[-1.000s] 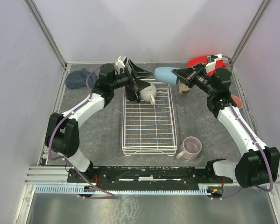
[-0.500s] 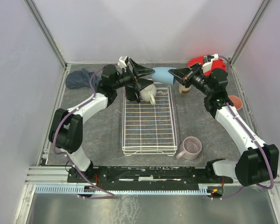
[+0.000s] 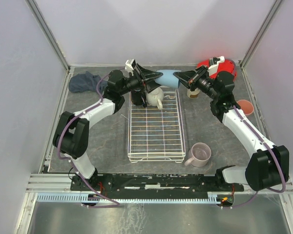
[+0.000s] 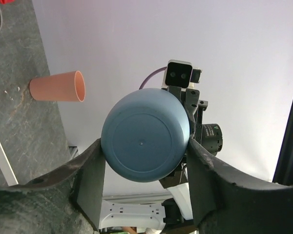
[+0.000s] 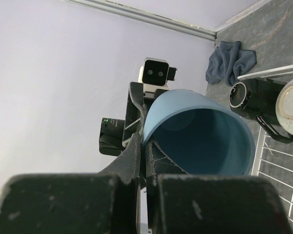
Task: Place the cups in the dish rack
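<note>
The blue tumbler (image 3: 168, 78) hangs on its side in the air above the far end of the white dish rack (image 3: 156, 141). My right gripper (image 3: 179, 77) is shut on its rim, one finger inside and one outside (image 5: 147, 146). My left gripper (image 3: 156, 78) is closed on the tumbler's base (image 4: 145, 141). The cream mug (image 3: 155, 97) and the black mug (image 3: 139, 95) sit in the rack's far end. The mauve mug (image 3: 201, 154), the salmon tumbler (image 3: 245, 106) and the steel tumbler (image 3: 193, 92) stand on the table.
A red cloth (image 3: 219, 66) lies at the back right and a dark blue cloth (image 3: 83, 81) at the back left. The near part of the rack (image 5: 278, 161) holds nothing. The enclosure walls stand close behind both grippers.
My right gripper has carried the blue tumbler leftward and my left gripper has moved right to meet it. The left jaws now bracket the tumbler's base.
</note>
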Robot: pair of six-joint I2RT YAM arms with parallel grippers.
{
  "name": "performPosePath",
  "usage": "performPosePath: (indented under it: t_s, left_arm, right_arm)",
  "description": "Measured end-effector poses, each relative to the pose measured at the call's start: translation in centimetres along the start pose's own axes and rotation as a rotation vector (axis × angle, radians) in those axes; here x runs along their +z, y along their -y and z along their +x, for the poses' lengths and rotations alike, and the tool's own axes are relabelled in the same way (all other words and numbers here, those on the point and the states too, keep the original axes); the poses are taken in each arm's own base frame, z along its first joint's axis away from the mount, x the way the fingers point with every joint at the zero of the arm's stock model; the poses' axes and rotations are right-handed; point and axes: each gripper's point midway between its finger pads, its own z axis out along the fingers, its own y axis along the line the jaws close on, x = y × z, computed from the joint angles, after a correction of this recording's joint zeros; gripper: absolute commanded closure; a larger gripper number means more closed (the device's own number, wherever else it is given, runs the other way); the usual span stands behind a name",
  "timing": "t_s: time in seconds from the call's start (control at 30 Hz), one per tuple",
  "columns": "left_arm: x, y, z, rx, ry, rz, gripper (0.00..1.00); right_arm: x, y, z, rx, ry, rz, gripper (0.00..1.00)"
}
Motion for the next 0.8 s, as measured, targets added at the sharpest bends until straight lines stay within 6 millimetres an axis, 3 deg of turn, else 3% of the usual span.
performPosePath:
  t_s: [0.1, 0.2, 0.3, 0.43, 0.63, 0.77, 0.8]
  left_arm:
    - [0.0, 0.0, -0.2, -0.002, 0.011, 0.003, 0.85]
    - [0.0, -0.3, -0.3, -0.006, 0.021, -0.002, 0.97]
    - [0.1, -0.8, -0.2, 0.004, 0.020, -0.024, 0.97]
    - [0.3, -2.7, 0.4, 0.064, -0.002, -0.128, 0.97]
    - [-0.7, -4.0, 1.8, 0.224, -0.008, -0.267, 0.97]
    - [-0.8, -4.4, 2.3, 0.388, -0.003, -0.370, 0.97]
    - [-0.8, -4.4, 2.4, 0.418, -0.007, -0.387, 0.97]
  right_arm:
    - [0.2, 0.1, -0.1, 0.000, 0.001, -0.003, 0.99]
    - [0.3, 0.3, -0.1, 0.001, -0.001, 0.001, 0.81]
    - [0.3, 0.7, 0.0, -0.012, -0.005, 0.015, 0.55]
    - [-0.1, 2.3, 0.7, -0.047, -0.030, 0.078, 0.37]
    - [-2.8, 4.4, 1.6, -0.195, -0.063, 0.226, 0.33]
    - [-6.0, 4.1, 0.8, -0.376, -0.032, 0.332, 0.33]
    - [-6.0, 4.1, 0.8, -0.376, -0.032, 0.332, 0.33]
